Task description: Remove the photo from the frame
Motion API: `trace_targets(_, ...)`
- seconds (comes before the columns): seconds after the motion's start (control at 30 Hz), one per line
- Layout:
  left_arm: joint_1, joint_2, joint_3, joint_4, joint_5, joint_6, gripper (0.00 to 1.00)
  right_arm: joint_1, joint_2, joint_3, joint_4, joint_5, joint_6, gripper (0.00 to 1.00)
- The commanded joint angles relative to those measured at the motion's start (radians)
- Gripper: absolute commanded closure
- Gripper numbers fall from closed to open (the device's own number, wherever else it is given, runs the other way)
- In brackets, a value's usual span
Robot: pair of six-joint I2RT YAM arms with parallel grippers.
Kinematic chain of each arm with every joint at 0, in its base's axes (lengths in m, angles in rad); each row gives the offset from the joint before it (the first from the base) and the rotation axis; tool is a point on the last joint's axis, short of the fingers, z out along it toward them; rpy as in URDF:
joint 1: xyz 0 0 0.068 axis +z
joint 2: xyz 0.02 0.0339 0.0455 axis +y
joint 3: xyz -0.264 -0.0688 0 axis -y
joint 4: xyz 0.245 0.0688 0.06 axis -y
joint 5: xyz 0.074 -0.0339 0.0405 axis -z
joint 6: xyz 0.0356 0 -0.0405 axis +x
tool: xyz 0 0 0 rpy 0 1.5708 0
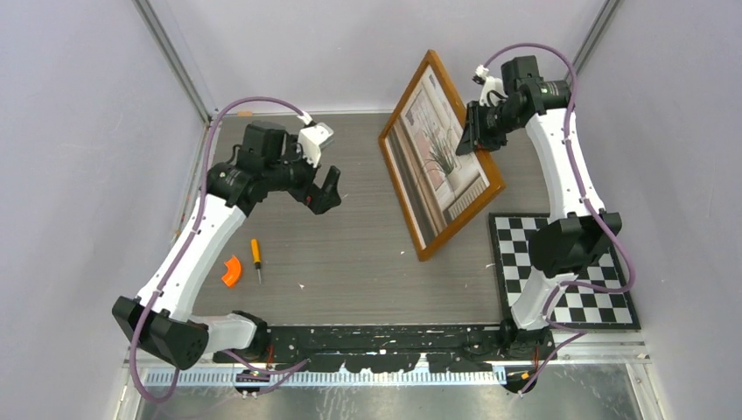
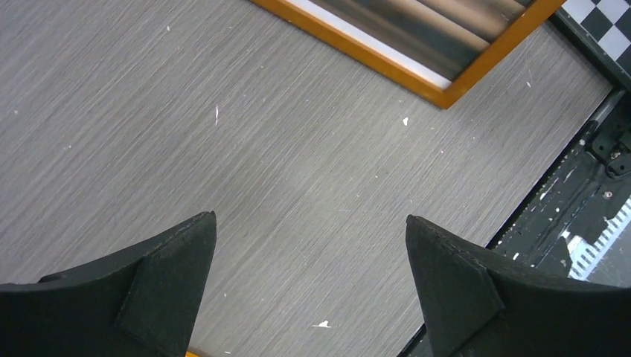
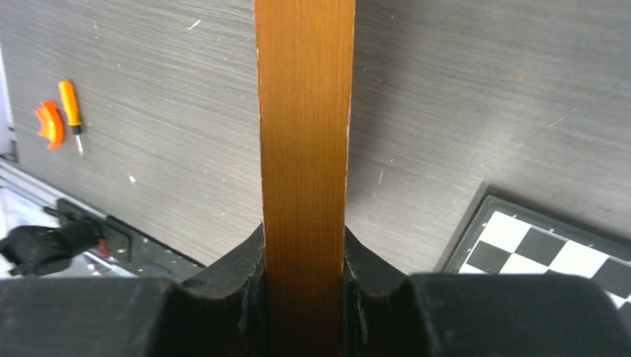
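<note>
Here, toward the far right of the grey table (image 1: 350, 245): the frame (image 1: 462, 221), propped on one long edge and tilted back, glossy front facing left and up. Behind the glass, the photo (image 1: 437, 153), all of it inside the wooden border, with plant, curtains and radiator on show. Pinched at the raised long edge by the right gripper (image 1: 471, 131), about midway along. Up close from the right wrist, the same grip: right gripper (image 3: 303, 239) with jaws narrow, one finger flat against each face of the frame (image 3: 303, 111), no gap on either side. Lower long edge down by the tabletop; impossible to tell from above whether touching. Near short edge just beside the far-left corner of the checkered mat (image 1: 516, 241).

Off to the left, well apart from the frame: the left gripper (image 1: 325, 194), hanging above bare tabletop and pointed down. Jaws wide, holding nothing. From the left wrist, left gripper (image 2: 309, 223) as two black fingertips with plain grey grain between them. Along the top of that view, one corner of the frame (image 2: 350, 44) and a sliver of the mat (image 2: 599, 22).

Nearer the left arm's base, lying flat: a small screwdriver (image 1: 256, 258) with an orange handle, and just beside it an orange curved piece (image 1: 231, 270), not touching. Both also at the far left of the right wrist view: screwdriver (image 3: 71, 108), curved piece (image 3: 50, 123).
</note>
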Motion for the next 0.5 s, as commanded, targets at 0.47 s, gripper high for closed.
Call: trace_targets(0.47, 0.153, -0.167, 0.024, 0.034, 0.208, 0.206, 0.00, 0.458, -0.046, 0.148, -0.021, 0.464, -0.390, 1.00)
